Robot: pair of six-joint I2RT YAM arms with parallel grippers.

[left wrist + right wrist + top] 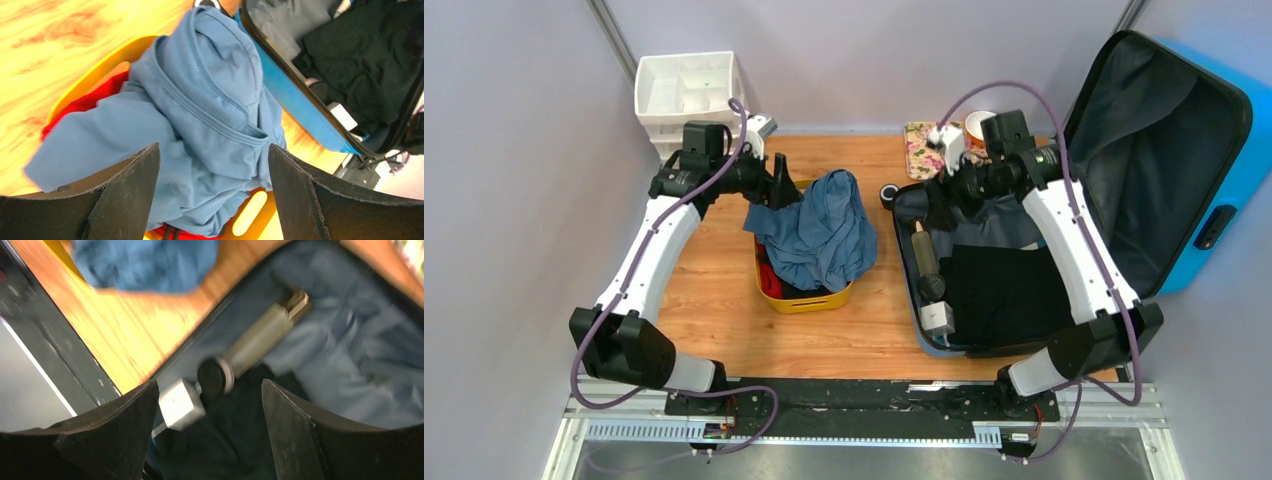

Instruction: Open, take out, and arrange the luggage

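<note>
Of my 2 grippers, both spread and empty, the right gripper (942, 205) is nearer the luggage (1234, 140), open just right of the tub (814, 303), and hangs above a bottle (924, 255) lying near-to-far along the tub-side wall; the left gripper (780, 182) hovers over the tub.

Left fingers (125, 195) spread wide, right fingers (115, 435) likewise

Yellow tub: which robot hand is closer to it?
Left. The left gripper hangs over the far edge of the yellow tub, above the blue cloth; the right gripper is over the open suitcase beside it.
</note>
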